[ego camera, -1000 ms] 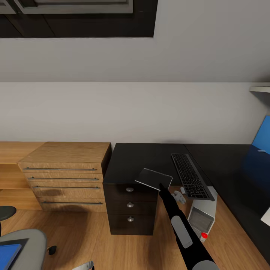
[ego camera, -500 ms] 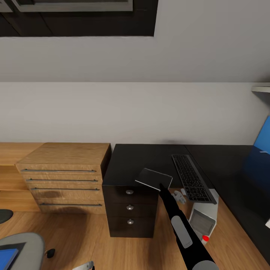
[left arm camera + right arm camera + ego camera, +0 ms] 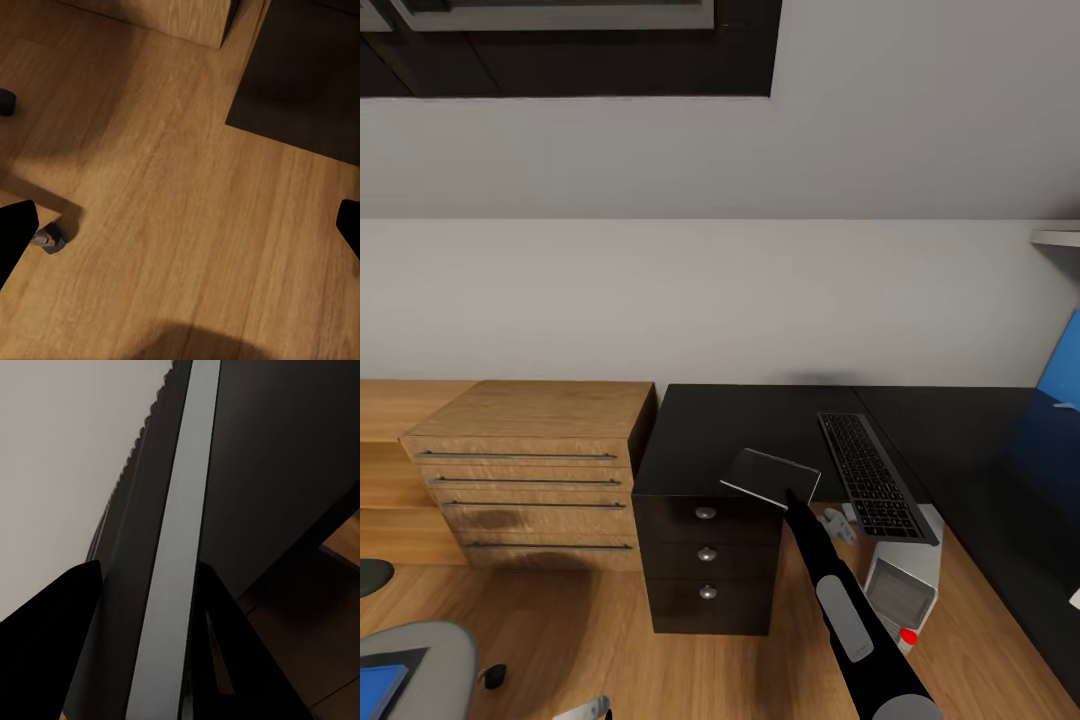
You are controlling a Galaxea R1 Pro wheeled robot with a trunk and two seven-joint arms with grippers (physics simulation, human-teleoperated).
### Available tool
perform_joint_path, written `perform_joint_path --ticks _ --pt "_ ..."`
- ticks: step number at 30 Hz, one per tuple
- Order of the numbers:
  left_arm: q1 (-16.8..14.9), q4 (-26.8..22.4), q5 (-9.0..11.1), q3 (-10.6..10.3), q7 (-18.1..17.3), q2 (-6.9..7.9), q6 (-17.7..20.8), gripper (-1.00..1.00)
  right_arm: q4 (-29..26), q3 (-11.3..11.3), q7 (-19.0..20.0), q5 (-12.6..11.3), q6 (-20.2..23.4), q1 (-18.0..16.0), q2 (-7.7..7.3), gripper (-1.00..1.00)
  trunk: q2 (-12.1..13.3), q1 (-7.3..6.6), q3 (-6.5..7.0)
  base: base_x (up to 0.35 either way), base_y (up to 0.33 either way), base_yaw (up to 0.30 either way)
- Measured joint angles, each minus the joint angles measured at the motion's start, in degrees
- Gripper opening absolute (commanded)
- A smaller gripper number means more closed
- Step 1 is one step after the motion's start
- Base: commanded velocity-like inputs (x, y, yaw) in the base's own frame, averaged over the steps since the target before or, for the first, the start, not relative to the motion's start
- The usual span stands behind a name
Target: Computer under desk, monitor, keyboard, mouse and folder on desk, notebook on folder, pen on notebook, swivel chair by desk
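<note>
My right gripper [image 3: 788,492] is shut on the near edge of a flat grey slab, the notebook [image 3: 770,474] by its look, held just above the front corner of the black desk [image 3: 740,420]. In the right wrist view its grey edge [image 3: 169,585] runs between my two black fingers [image 3: 52,645]. The keyboard [image 3: 870,485] lies on the desk to its right, its near end over the edge. The pale computer [image 3: 900,585] stands on the floor below. At the lower left, the swivel chair [image 3: 420,655] carries the blue folder [image 3: 378,685]. My left gripper [image 3: 180,232] hangs open over the floor.
A black three-drawer pedestal [image 3: 705,550] stands under the desk corner, with a light wooden drawer chest [image 3: 530,470] to its left. A small pale object [image 3: 838,525] sits beside the computer. The blue back panel [image 3: 1062,365] is at far right. A chair castor [image 3: 49,240] rests on the wooden floor.
The whole view has shifted slightly, so the chair and chest sit a little further left in the picture. My right arm and the slab it holds keep their place.
</note>
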Motion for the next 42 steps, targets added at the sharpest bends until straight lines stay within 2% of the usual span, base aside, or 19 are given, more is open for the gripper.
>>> perform_joint_path --ticks 6,15,42 --pt "0.0 0.0 0.0 0.0 0.1 0.0 0.0 1.0 0.0 0.0 -0.1 0.0 0.0 0.0 0.0 -1.0 0.0 0.0 0.0 0.0 0.0 0.0" --pt "0.0 0.0 0.0 0.1 0.2 0.0 0.0 1.0 0.0 0.0 0.1 0.0 0.0 0.0 -0.07 -1.0 -3.6 1.97 -1.61 0.0 0.0 0.0" --pt "0.0 0.0 0.0 0.1 0.0 0.0 0.0 1.0 0.0 0.0 0.0 0.0 0.0 0.0 -0.09 -1.0 -3.6 1.98 -1.62 0.0 0.0 0.0"
